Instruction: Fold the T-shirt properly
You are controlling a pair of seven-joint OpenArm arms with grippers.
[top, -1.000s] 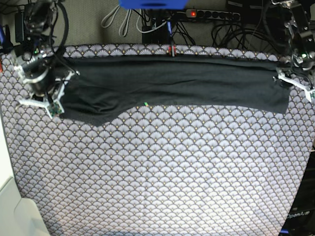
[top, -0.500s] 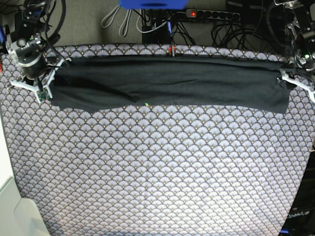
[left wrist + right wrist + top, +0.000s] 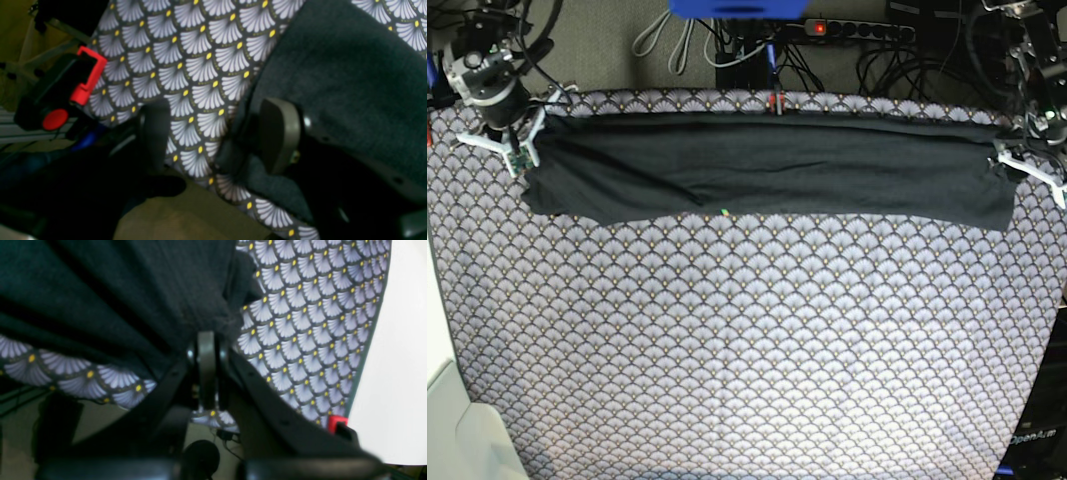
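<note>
Item: T-shirt (image 3: 767,170), lying as a long band across the far surface (image 3: 747,350); we are pinching its corner in the closed right end effector (image 3: 206,340), left end effector (image 3: 217,133) gaping empty beside its edge, risking skewed folding.

Right gripper (image 3: 524,140) has pulled the T-shirt (image 3: 767,165) corner back, straightening it

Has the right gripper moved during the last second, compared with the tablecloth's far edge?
Yes. In the base view the right gripper, shut on the T-shirt, has moved up toward the tablecloth's far-left corner, drawing that end of the shirt with it.
</note>
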